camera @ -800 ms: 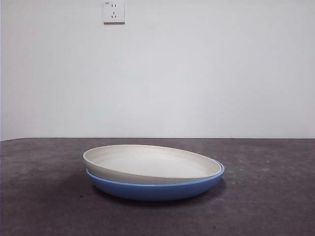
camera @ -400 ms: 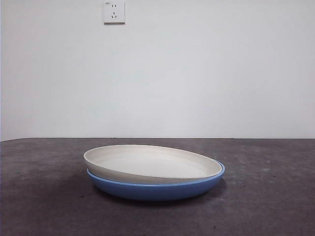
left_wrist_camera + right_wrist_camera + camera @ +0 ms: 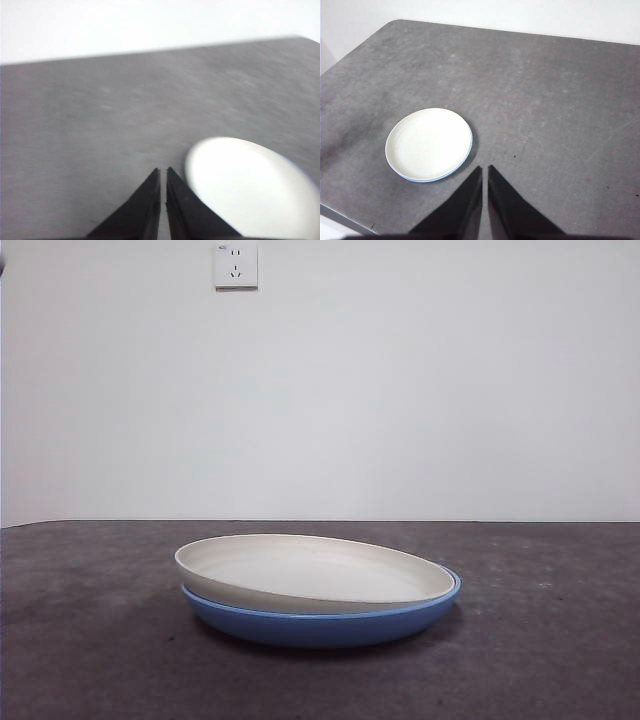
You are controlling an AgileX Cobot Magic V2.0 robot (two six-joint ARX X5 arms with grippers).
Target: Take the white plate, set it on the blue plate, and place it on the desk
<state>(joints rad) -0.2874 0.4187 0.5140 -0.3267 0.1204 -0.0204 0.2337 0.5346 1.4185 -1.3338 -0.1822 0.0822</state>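
Observation:
The white plate (image 3: pixel 312 571) lies stacked in the blue plate (image 3: pixel 320 625) on the desk (image 3: pixel 80 640), tilted slightly with its left rim raised. The right wrist view shows the white plate (image 3: pixel 428 143) from above with only a thin blue rim (image 3: pixel 425 179) of the blue plate showing. In the blurred left wrist view the white plate (image 3: pixel 247 187) lies just beside my left gripper (image 3: pixel 163 172), which is shut and empty. My right gripper (image 3: pixel 485 170) is shut and empty, high above the desk (image 3: pixel 545 100) and apart from the plates.
A wall socket (image 3: pixel 236 265) sits on the white wall behind the desk. The desk's edges show in the right wrist view, with a rounded corner (image 3: pixel 395 22) far from the plates.
The stacked plates sit a few pixels further right in the front view, as does the socket. The plates keep the same pose on each other.

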